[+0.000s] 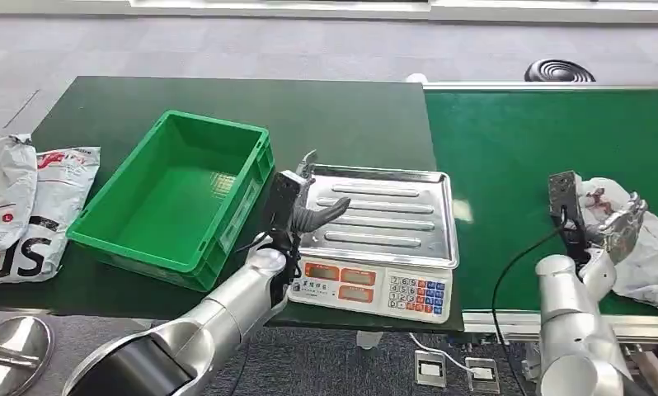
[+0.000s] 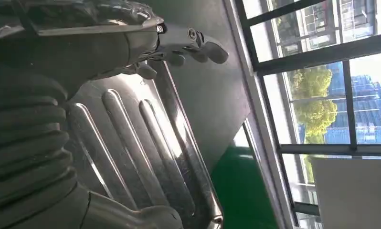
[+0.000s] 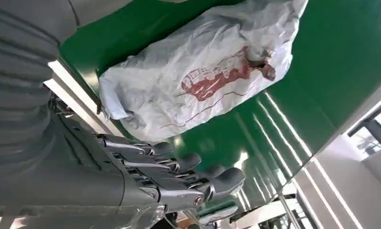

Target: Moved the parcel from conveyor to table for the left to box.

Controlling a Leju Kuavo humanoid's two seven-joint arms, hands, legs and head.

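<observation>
At the far left of the head view white mail bags (image 1: pixel 29 198) lie on the dark table (image 1: pixel 342 115), with a green crate (image 1: pixel 177 198) to their right. At centre the left hand (image 1: pixel 305 216) hovers, fingers apart and empty, over the scale (image 1: pixel 383 239) tray. At the right the parcel (image 1: pixel 639 247) lies on the green conveyor (image 1: pixel 507 148), the right hand (image 1: pixel 618 227) just beside it, fingers spread, holding nothing.

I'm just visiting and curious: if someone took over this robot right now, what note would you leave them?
Left hand: open, holding nothing, over the scale tray's edge.
Right hand: open, beside the parcel, not gripping it.
The parcel lies on the green conveyor.
The green box on the table holds nothing.
Done: nothing visible yet.
Left: grasp the parcel, move it to the table, then box it.
</observation>
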